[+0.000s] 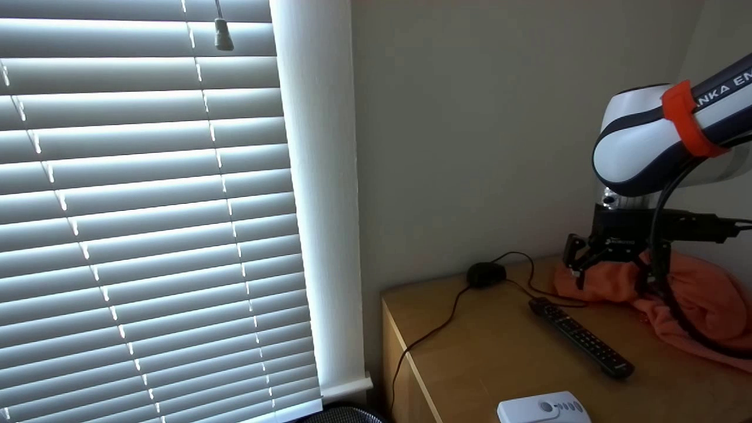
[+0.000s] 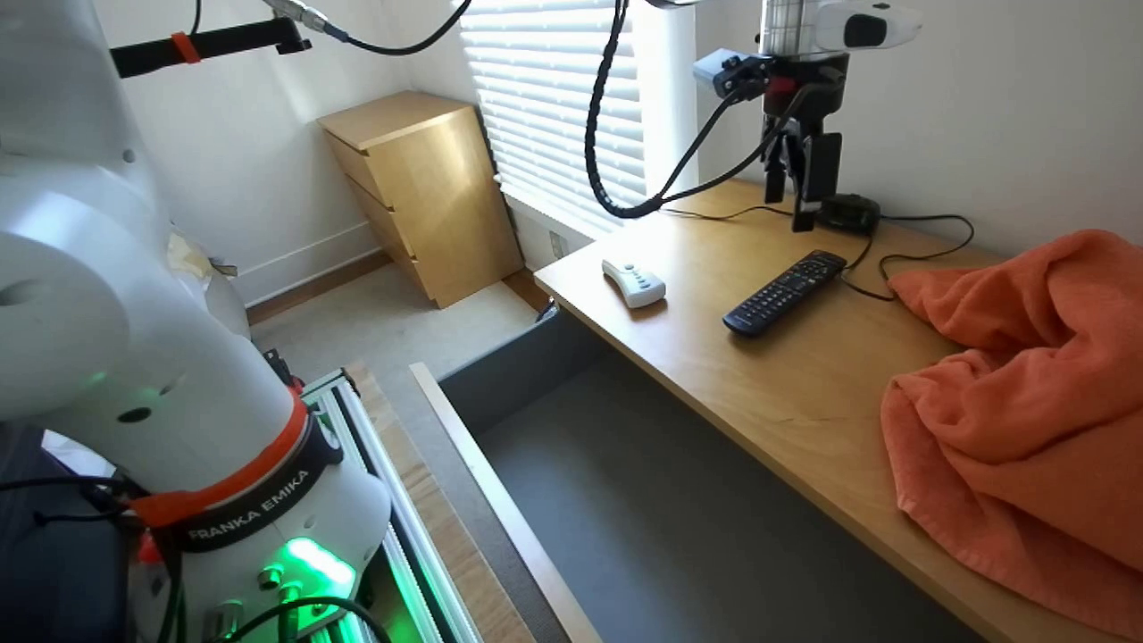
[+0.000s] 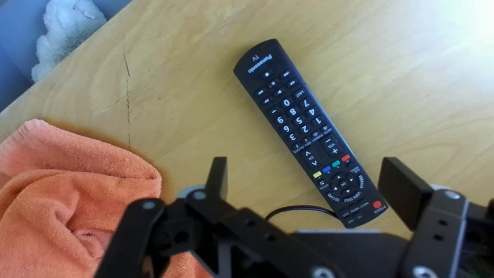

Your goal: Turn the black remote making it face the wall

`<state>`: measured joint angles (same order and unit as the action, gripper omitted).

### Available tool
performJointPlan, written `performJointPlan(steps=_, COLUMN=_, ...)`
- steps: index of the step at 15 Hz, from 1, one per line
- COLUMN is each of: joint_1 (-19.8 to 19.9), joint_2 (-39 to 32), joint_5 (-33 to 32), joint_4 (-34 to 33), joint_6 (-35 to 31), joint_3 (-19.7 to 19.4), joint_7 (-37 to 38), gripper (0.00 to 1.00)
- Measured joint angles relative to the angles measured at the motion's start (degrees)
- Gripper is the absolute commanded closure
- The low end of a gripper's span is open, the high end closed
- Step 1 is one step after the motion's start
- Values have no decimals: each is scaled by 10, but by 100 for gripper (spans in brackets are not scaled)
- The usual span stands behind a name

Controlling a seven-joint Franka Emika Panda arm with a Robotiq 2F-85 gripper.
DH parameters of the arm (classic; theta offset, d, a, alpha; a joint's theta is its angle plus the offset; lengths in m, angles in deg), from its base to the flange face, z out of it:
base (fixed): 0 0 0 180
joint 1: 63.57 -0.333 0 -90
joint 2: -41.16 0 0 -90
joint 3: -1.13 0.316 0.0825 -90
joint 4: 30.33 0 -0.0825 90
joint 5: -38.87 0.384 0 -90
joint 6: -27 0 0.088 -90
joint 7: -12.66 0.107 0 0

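Remote [image 2: 784,293], slim and black, is lying face up on the wooden surface [image 2: 804,384], between a white handset [image 2: 635,281] and an orange cloth [image 2: 1027,402], touching neither. Its power-button end is pointing at a slant toward the plain wall [image 1: 470,147] behind, near a round black gadget [image 1: 486,274]. A thin cord [image 3: 299,207] is reaching the edge at that end; whether it is running underneath, I am unable to tell. Above, the fingers [image 3: 405,193] of a robot arm [image 1: 634,135] are hanging wide apart, holding nothing. In the wrist view the power end is showing between them, much closer to one finger.

That lopsided placing is worrying me most: should the arm be dropping straight down, the near finger could be landing on the remote, pressing buttons or tipping it. Because the remote is lying askew to the fingers' closing line, squeezing could be twisting it the wrong way. Gripping so near one end could be leaving the long remainder dragging and slipping. Turning with the cord caught beneath could be tugging the black gadget along, and a wide swing could be snagging the cloth.
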<state>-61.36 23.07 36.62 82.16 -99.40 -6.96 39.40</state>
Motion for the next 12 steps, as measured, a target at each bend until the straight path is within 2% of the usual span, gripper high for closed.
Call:
performJointPlan(steps=7, joint_1=2, joint_2=7, joint_5=1, joint_4=5, joint_6=-12, joint_3=0, joint_7=-75, gripper=0)
performJointPlan(steps=12, joint_1=5, joint_2=7, joint_5=7, joint_4=7, joint_6=-18, joint_3=0, joint_7=-79, gripper=0)
